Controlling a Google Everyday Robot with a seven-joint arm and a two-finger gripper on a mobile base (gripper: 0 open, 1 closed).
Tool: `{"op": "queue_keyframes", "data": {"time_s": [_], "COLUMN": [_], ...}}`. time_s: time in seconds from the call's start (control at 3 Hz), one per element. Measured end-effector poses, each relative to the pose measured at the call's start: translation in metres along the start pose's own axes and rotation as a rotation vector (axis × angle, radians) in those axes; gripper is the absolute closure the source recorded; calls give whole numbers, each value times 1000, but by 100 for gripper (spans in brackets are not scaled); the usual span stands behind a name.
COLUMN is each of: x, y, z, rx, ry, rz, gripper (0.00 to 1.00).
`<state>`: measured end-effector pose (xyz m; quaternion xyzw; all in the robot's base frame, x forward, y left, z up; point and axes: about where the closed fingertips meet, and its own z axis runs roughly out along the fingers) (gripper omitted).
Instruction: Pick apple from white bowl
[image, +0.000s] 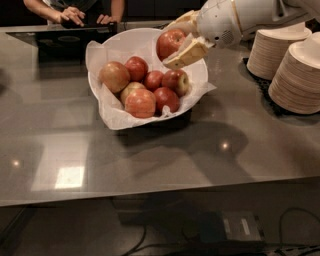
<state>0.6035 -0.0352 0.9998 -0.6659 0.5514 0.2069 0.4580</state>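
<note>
The white bowl (120, 50) with crinkled paper lining stands on the grey counter at upper middle and holds several apples. My gripper (177, 40) comes in from the upper right and is shut on the deep-red apple (169, 42), holding it lifted above the bowl's right side. Below it in the bowl lie a paler orange-tan apple (114, 76) at the left and a red apple with a yellow-green side (177, 82) at the right.
Two stacks of off-white paper plates (292, 65) stand at the right on a black mat. A person's hands (75, 15) rest on a dark laptop at the counter's far edge. The counter's front edge runs along the lower part of the view.
</note>
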Motion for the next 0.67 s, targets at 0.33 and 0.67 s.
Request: {"op": "queue_keyframes", "data": {"time_s": [0.33, 0.67], "x": [-12, -13], "y": [2, 2], "z": [-25, -28], "rx": [32, 35], "ry": [-59, -64], "rz": [-12, -11], "gripper": [100, 100]}}
